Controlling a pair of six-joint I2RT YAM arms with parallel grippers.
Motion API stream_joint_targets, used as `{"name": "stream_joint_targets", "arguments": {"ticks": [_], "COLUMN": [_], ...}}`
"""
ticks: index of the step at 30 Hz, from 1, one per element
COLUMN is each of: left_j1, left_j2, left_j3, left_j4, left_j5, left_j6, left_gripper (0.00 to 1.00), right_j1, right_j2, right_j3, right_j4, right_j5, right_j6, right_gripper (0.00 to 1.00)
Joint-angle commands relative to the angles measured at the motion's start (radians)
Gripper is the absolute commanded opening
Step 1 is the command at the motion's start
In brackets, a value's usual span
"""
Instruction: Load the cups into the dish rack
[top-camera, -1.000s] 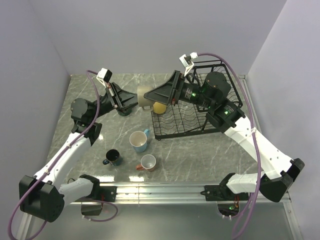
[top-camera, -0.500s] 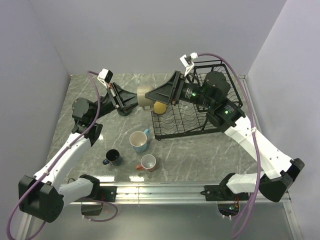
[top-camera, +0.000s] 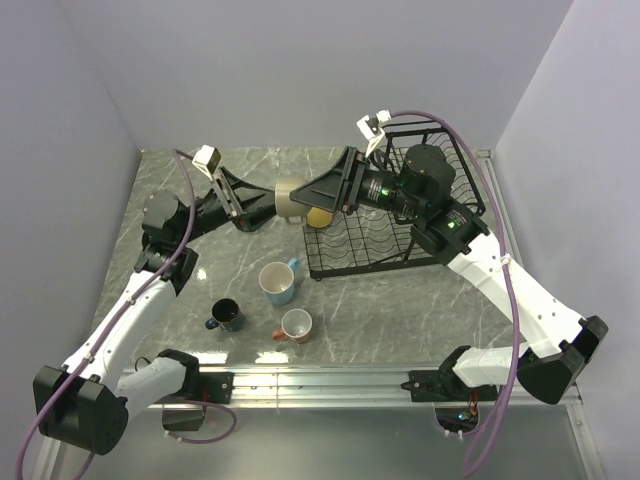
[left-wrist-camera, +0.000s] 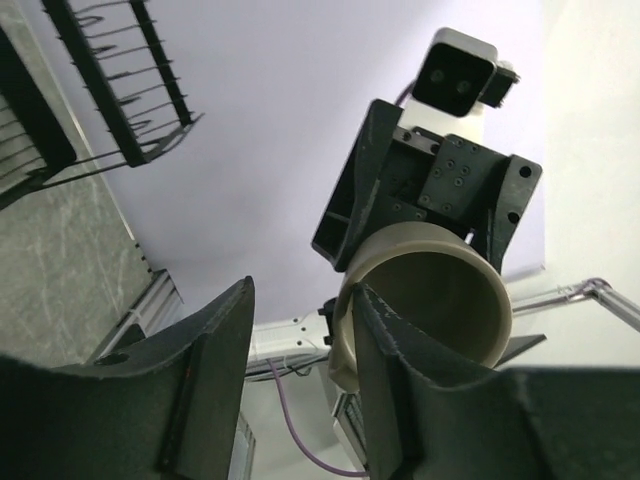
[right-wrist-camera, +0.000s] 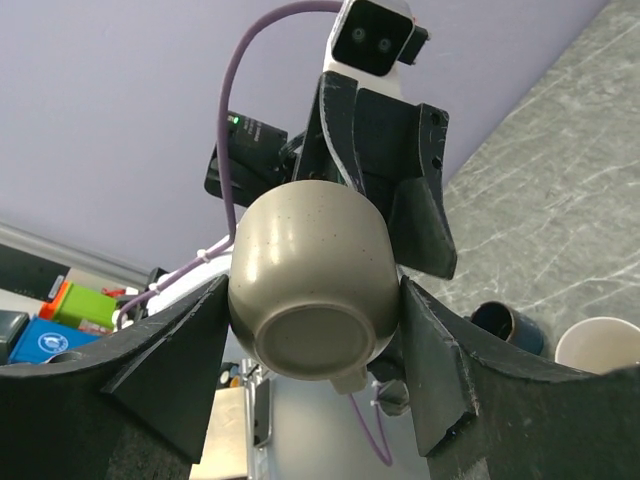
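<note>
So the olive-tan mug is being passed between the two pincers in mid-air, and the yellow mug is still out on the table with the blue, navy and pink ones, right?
Not quite. The yellow mug is already in the dish rack, on its lower tray, as the top external view shows. The rest holds: the olive-tan mug hangs between the left pincer and right pincer, and the blue, navy and pink mugs stand on the table.

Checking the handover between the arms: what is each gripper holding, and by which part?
The olive-tan mug sits between both. The right gripper clamps its outer sides; the left gripper is open, one finger at the rim, one outside, clear of the wall.
</note>
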Motion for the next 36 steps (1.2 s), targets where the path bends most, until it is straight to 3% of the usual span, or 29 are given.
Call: {"name": "stream_joint_targets", "arguments": {"ticks": [1, 8, 14, 17, 21, 25, 31, 36], "left_j1": [0.041, 0.098, 0.158, 0.178, 0.179, 0.179, 0.179, 0.179], "left_j2": [-0.012, -0.032, -0.054, -0.054, -0.022, 0.024, 0.023, 0.015], "left_j3": [-0.002, 0.004, 0.027, 0.049, 0.15, 0.219, 0.193, 0.172], "left_j4": [-0.124, -0.276, -0.486, -0.623, -0.897, -1.057, -1.116, -1.131], "left_j5": [-0.035, -0.026, -0.046, -0.083, -0.194, -0.325, -0.391, -0.399], "left_j6": [0.065, 0.148, 0.32, 0.393, 0.588, 0.72, 0.795, 0.82], "left_gripper": [0.49, 0.59, 0.61, 0.61, 0.6, 0.59, 0.59, 0.6], "right_j1": [0.005, -0.017, -0.049, -0.051, -0.054, -0.051, -0.037, -0.029], "right_j2": [-0.023, -0.031, -0.02, 0.032, 0.161, 0.316, 0.538, 0.67], "right_j3": [0.032, 0.043, 0.102, 0.189, 0.302, 0.432, 0.616, 0.645], "right_j4": [0.066, 0.03, -0.153, -0.335, -0.591, -0.775, -0.927, -0.958], "right_j5": [-0.035, -0.033, 0.026, 0.13, 0.304, 0.471, 0.664, 0.772], "right_j6": [-0.005, -0.042, -0.175, -0.278, -0.365, -0.425, -0.473, -0.496], "right_gripper": [0.0, 0.0, 0.0, 0.0, 0.0, 0.0, 0.0, 0.0]}}
